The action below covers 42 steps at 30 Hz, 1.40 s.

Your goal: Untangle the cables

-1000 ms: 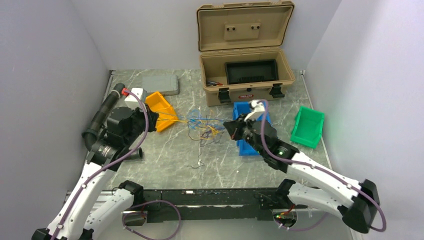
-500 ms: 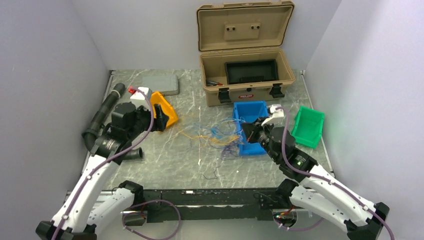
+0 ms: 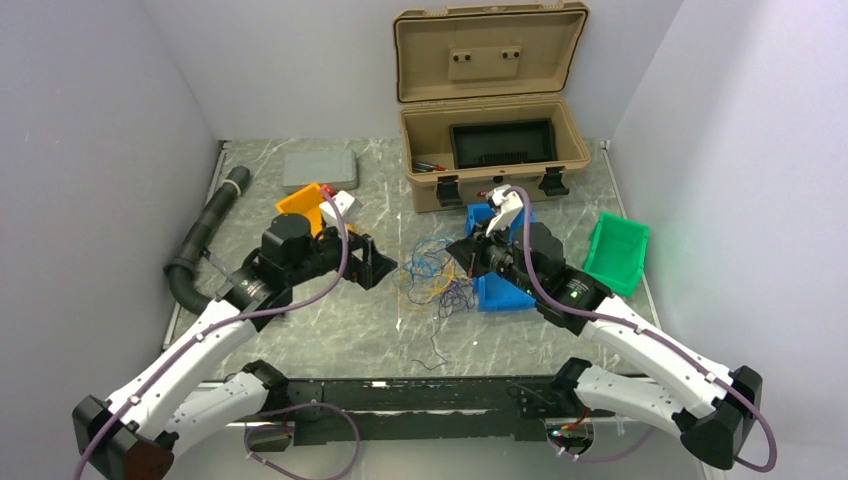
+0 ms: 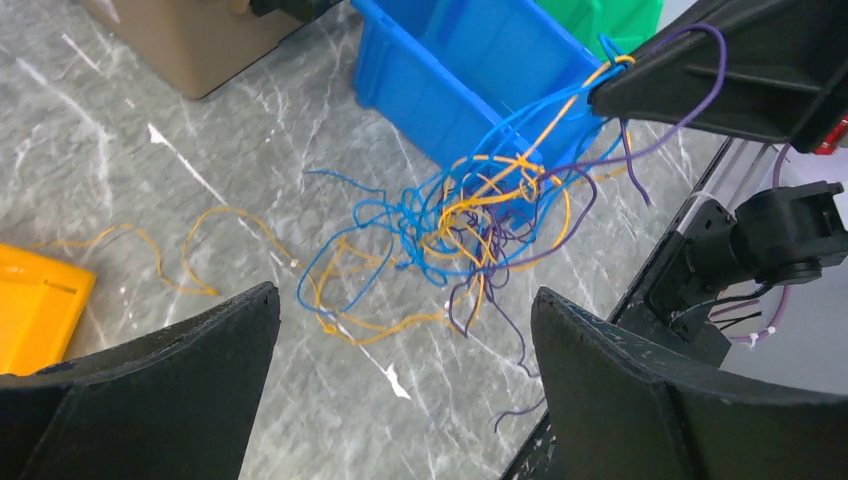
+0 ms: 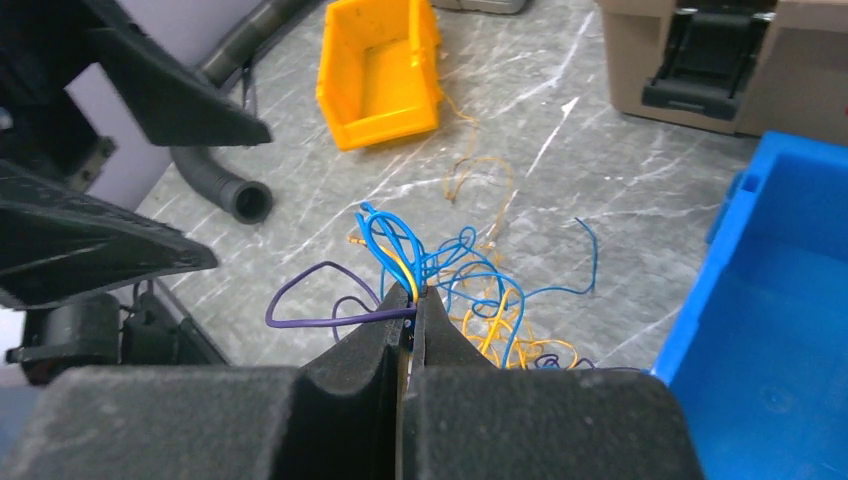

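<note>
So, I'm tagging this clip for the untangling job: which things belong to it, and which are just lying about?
Job: the cables, pinched in the shut right claw; the open left claw facing them.
Lying about: yellow bin, blue bin, green bin, tan case, black hose, grey tray.

The left arm [image 3: 200, 345] reaches forward and inward from its base, bent at the elbow, with the left wrist [image 3: 290, 248] just behind the jaws. The left jaws stand wide apart, pointing toward the right jaws. The right arm [image 3: 640, 335] stretches forward and inward from the other side, the right wrist [image 3: 545, 268] behind its jaws. The right jaws are pressed together, pinching strands of the cables [image 5: 385, 232], which loop just beyond their tips. The two pairs face each other, apart.
</note>
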Each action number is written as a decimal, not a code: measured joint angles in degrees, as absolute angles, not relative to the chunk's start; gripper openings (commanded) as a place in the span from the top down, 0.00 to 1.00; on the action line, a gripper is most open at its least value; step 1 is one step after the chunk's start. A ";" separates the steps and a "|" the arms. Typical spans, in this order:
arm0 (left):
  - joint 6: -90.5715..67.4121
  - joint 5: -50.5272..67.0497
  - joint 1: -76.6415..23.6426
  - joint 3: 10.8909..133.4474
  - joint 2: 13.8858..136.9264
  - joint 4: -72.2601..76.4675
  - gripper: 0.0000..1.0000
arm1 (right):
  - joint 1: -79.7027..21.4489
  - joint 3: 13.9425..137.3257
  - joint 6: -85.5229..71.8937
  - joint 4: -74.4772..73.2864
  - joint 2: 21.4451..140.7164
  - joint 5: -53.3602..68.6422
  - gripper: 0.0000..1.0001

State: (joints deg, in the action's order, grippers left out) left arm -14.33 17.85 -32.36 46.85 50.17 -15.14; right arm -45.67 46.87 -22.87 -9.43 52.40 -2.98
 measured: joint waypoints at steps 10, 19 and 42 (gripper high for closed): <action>-15.59 19.42 -35.40 45.84 59.46 -3.86 0.13 | -45.67 48.88 -23.68 -8.88 53.15 2.57 1.00; -18.44 17.50 -37.50 45.56 68.86 2.68 0.99 | -45.67 48.90 -25.30 -7.38 53.10 4.82 1.00; -29.19 6.74 -14.11 34.85 52.03 -9.67 0.97 | -45.41 45.58 -37.58 -27.77 34.09 -41.08 1.00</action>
